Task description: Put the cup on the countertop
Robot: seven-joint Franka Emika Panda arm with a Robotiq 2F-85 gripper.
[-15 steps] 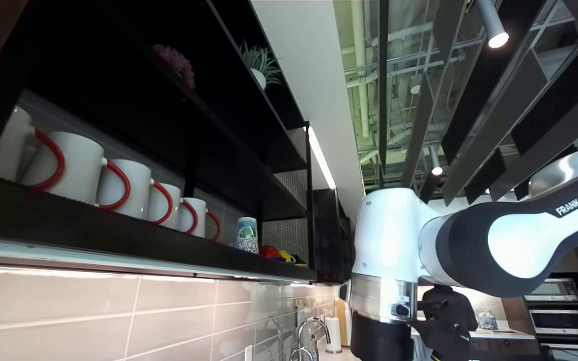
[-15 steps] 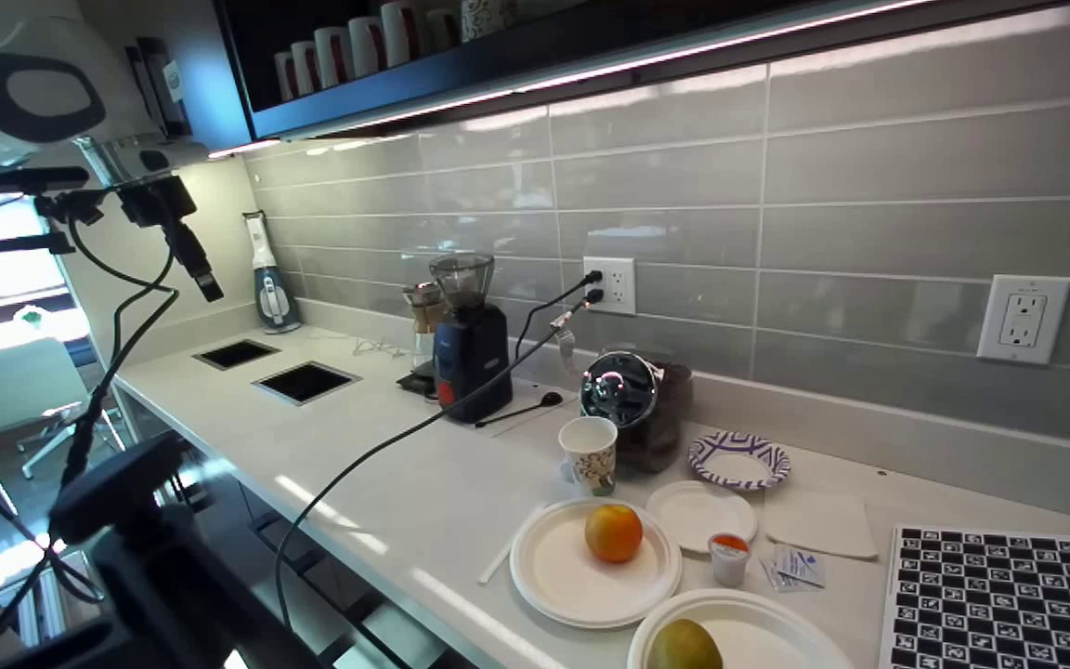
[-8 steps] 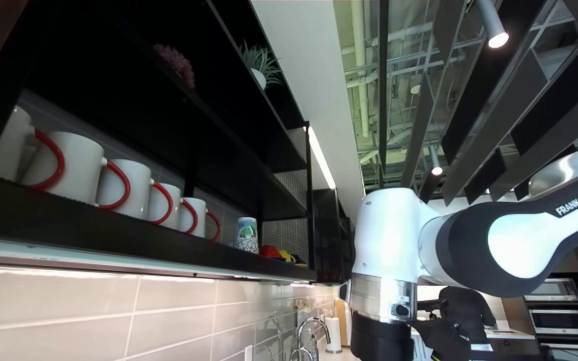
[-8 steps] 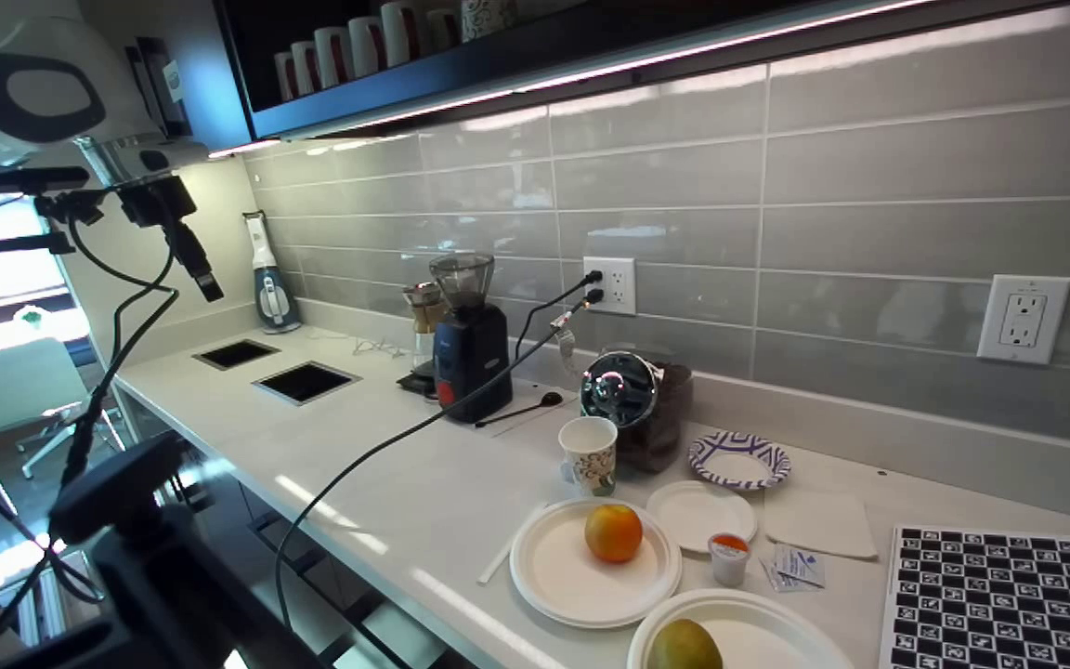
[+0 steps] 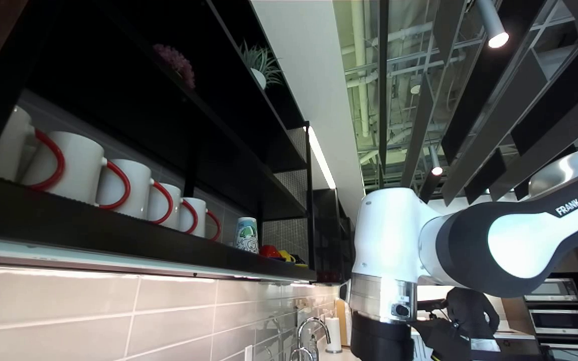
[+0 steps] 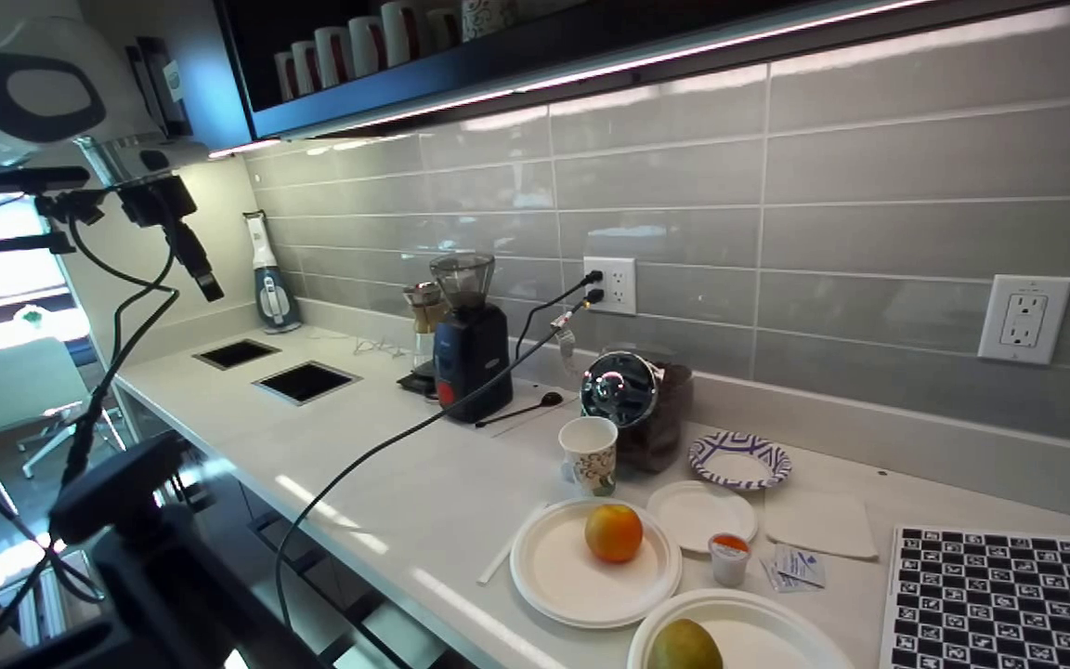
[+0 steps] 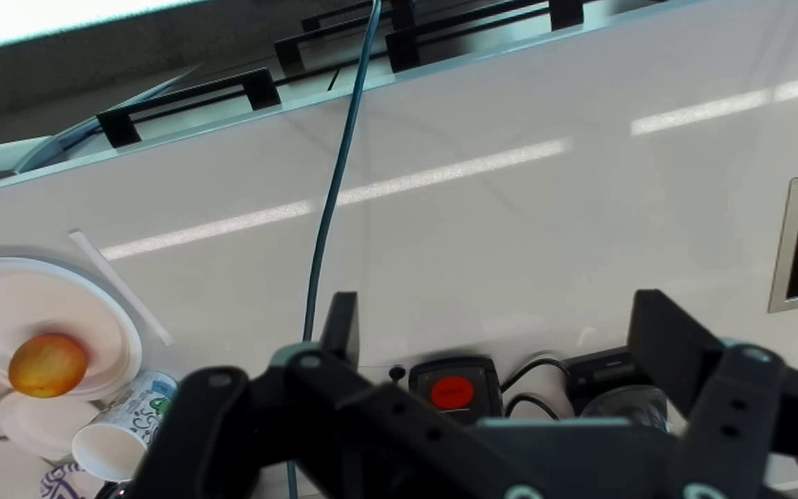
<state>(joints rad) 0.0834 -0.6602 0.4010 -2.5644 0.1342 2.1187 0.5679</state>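
The cup [image 5: 247,235] may be the patterned one with a pale blue-green top, up on the black shelf [image 5: 93,228] just past the white mugs [image 5: 79,168] with red handles; a similar paper cup [image 6: 591,455] stands upright on the countertop [image 6: 442,502], and from here I can't be certain which is meant.

Over at the counter, the arm [image 5: 387,235] hangs with its wrist pointing down and the gripper [image 7: 496,312] in the air, well apart from everything on the surface. Its jaws are released: in the wrist view they stand wide apart, with the white counter and a dark coffee grinder [image 6: 470,344] showing between them.

The grinder stands upright near the tiled wall [image 6: 665,186], a black spoon [image 6: 550,400] lying beside it. A dark cable [image 7: 337,173] runs from the wall outlet [image 6: 623,288] across the counter and over its front edge. Past the grinder, two dark square insets [image 6: 307,381] sit in the counter, and a handheld vacuum [image 6: 272,283] stands upright by the corner.

The paper cup is just beside a white plate [image 6: 544,581] with an orange fruit [image 6: 614,533] on it. Near that are a smaller plate [image 6: 700,513], a little tub [image 6: 730,565] with an orange lid, and another large plate [image 6: 767,636] holding a greenish fruit [image 6: 684,646]. A checkered board [image 6: 1009,595] lies flat.
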